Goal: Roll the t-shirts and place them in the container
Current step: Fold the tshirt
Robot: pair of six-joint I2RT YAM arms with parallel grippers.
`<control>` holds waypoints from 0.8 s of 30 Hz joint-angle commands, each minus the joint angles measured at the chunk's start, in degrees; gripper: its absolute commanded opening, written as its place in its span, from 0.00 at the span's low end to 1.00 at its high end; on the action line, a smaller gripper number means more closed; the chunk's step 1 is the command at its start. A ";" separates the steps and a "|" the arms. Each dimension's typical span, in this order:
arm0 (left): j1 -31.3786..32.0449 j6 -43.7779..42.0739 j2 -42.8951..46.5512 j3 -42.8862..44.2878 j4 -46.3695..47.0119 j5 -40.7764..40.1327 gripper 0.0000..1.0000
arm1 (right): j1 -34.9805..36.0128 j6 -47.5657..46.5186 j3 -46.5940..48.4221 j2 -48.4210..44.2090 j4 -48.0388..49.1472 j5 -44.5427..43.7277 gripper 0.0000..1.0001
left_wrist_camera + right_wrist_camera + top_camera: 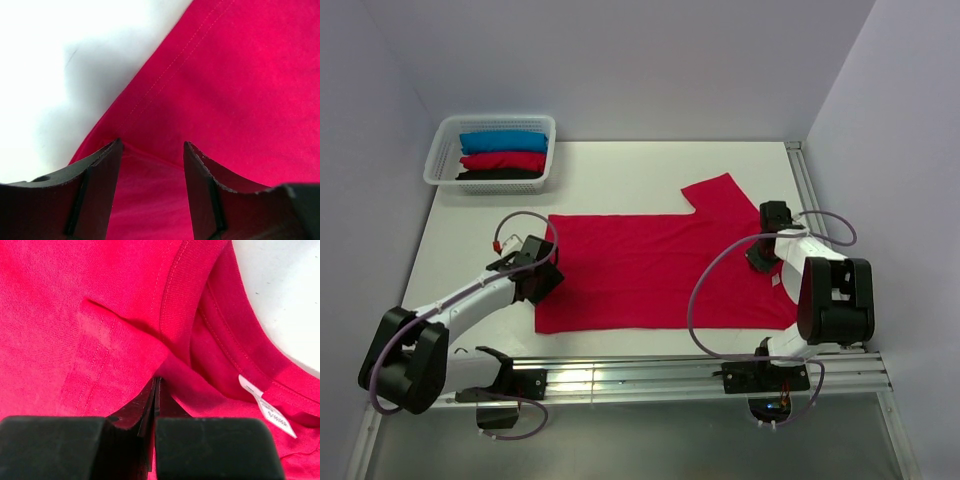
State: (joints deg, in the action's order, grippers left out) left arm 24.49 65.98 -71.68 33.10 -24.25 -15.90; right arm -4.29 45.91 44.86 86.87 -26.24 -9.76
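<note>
Lying spread flat at the centre of the white tabletop (620, 165), the crimson t-shirt (650, 270) is shown with its hem (165, 75) at 9 o'clock, its collar (175, 300) at 3 o'clock and one sleeve (715, 192) jutting toward 1 o'clock. The hem edge is straddled by the left tool (152, 145), its jaws held apart with nothing gripped. The right tool (156, 382) is pressed shut just beside the collar and the white neck label (265, 405); whether cloth is caught between its tips cannot be told.

A crooked roll is judged the main risk: should only the top layer be pinched at the hem, the lower layer would be left behind. The shirt could also be dragged and bunched if the collar end is pulled while the hem is lifted, and a lopsided bundle could be caused by the unfolded sleeve.

Three rolled bundles (503, 161) are stacked in a white basket (440, 150) at 11 o'clock.
</note>
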 commanded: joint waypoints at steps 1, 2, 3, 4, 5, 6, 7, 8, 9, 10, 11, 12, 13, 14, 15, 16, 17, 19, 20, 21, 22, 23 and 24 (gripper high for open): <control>0.29 1.44 0.66 -1.20 -9.67 -0.09 0.60 | -0.89 -2.75 -1.79 -2.14 -1.98 -0.53 0.00; 0.29 1.00 0.32 -0.41 -10.02 -0.53 0.61 | -0.98 -3.10 -1.79 -2.58 -1.45 -0.18 0.00; 0.29 0.21 0.05 1.33 -10.46 -1.32 0.61 | -0.98 -3.46 -1.62 -2.84 -1.10 0.44 0.00; 0.29 -0.32 -0.21 2.39 -11.34 -1.76 0.63 | -1.07 -3.89 -1.27 -3.19 -1.01 0.88 0.00; 0.29 -0.93 -0.74 3.54 -11.95 -2.11 0.64 | -0.98 -4.25 -0.31 -3.72 -1.09 1.06 0.01; 0.29 -2.07 -1.00 5.81 -12.40 -3.25 0.66 | -1.07 -4.77 0.22 -4.16 -1.09 1.32 0.01; 0.21 -2.51 -1.27 7.14 -13.10 -3.96 0.67 | -1.07 -5.13 0.49 -4.77 -0.92 1.41 0.02; 0.21 -3.04 -1.88 8.37 -14.76 -4.83 0.68 | -1.07 -5.22 0.93 -6.09 -0.66 1.50 0.04; 0.21 -4.09 -2.06 11.08 -15.47 -6.15 0.70 | -1.07 -5.39 1.02 -6.88 -0.39 1.58 0.04; 0.03 -4.54 -2.15 12.41 -16.43 -6.94 0.70 | -1.07 -5.65 1.02 -7.67 0.04 2.11 0.05; -0.23 -5.06 -2.50 13.64 -17.84 -7.65 0.70 | -1.07 -5.48 1.28 -8.46 0.40 2.11 0.08; -1.02 -6.11 -2.67 16.27 -18.81 -8.26 0.71 | -1.07 -5.39 1.63 -9.34 0.23 1.59 0.13; -1.72 -6.82 -2.85 17.42 -19.25 -8.70 0.72 | -0.98 -5.65 2.07 -9.70 0.14 1.15 0.21; -2.51 -7.87 -3.11 18.39 -19.26 -8.19 0.72 | -0.89 -6.09 2.86 -9.79 0.48 1.32 0.27; -4.52 -10.32 -3.29 19.71 -17.69 -7.49 0.72 | -0.72 -6.71 3.39 -9.96 0.49 1.41 0.28; -5.67 -11.38 -3.46 20.24 -16.72 -6.61 0.72 | -0.71 -6.89 3.83 -10.05 0.66 1.58 0.29; -6.55 -13.74 -4.16 20.86 -15.05 -4.16 0.72 | -0.71 -7.67 4.35 -10.40 1.79 3.24 0.29; -8.40 -15.87 -5.91 21.47 -10.22 -1.78 0.70 | -0.71 -7.68 4.53 -11.81 3.20 5.09 0.28; -8.58 -16.23 -6.80 21.91 -9.25 -0.98 0.70 | -0.71 -7.94 3.92 -12.59 6.26 8.49 0.28; -8.67 -16.32 -7.68 22.79 -6.71 -1.06 0.69 | -0.71 -7.77 3.48 -13.39 8.03 9.49 0.28; -8.58 -16.23 -9.43 22.97 -5.21 -0.71 0.69 | -0.54 -7.50 2.35 -14.96 9.70 11.15 0.28; -8.58 -16.58 -10.31 23.32 -3.54 -0.01 0.68 | -0.45 -7.24 1.81 -15.67 13.46 14.12 0.29; -8.58 -16.93 -11.19 23.41 0.65 0.69 0.68 | -0.36 -7.24 1.46 -16.20 15.15 15.55 0.29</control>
State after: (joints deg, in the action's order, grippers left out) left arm 15.77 52.47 -80.55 54.30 -32.93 -18.28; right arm -4.86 39.33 46.81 74.65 -20.47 -1.02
